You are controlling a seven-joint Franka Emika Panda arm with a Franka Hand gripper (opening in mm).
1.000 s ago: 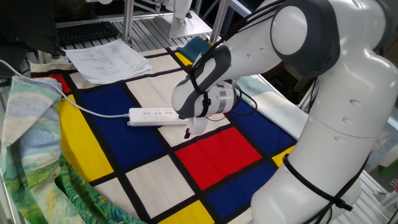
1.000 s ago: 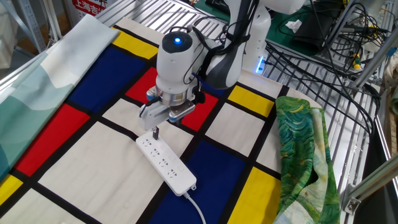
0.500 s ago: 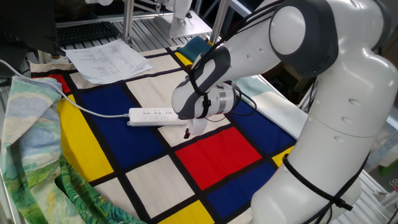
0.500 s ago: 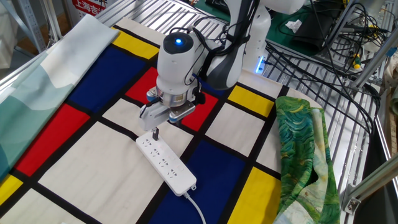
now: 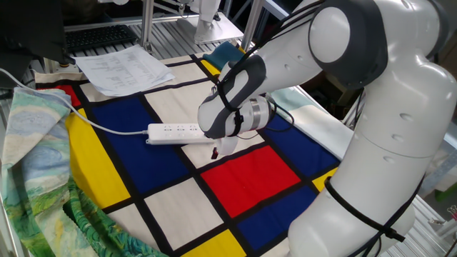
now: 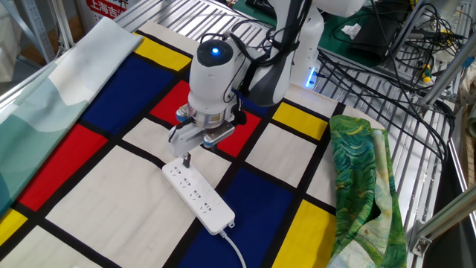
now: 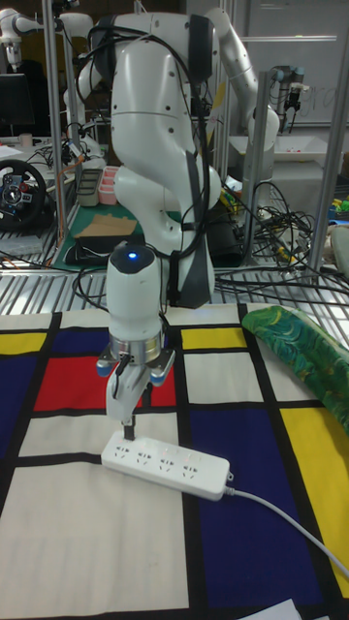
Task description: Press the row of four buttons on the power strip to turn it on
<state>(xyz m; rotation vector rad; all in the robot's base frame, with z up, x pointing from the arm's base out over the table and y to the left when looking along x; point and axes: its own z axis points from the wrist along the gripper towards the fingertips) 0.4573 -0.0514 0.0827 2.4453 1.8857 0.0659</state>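
Change over the last second is very small. In the other fixed view the wrist housing with the blue light sits a touch further toward the red square than it did a second ago, and the one fixed view shows the same slight drift of the forearm. The dark tip of the gripper [image 6: 186, 158] has hardly moved. It remains just above the end of the power strip [image 6: 212, 214] that lies farthest from the cord [image 5: 107, 128]. The strip itself has not shifted. It lies flat on the colour-block tablecloth [image 6: 89, 201], partly on a white panel and partly on a blue one, with the four buttons [image 6: 192, 190] running along its top face. The tall fixed view shows the tip [image 7: 126, 418] directly over the strip's near end [image 7: 167, 465], but whether it touches the plastic cannot be told. The fingers read as one dark point in every view, so spread or pressed together cannot be told either. No indicator light is visible on the strip, though the buttons are too small to read. Judgement: this is a fine alignment or the start of a descent onto the first button at this end. No press is confirmed yet, so all four presses are probably still outstanding. Stacked papers [image 5: 121, 68] and the green cloth [image 6: 357, 171] lie well apart from the work.
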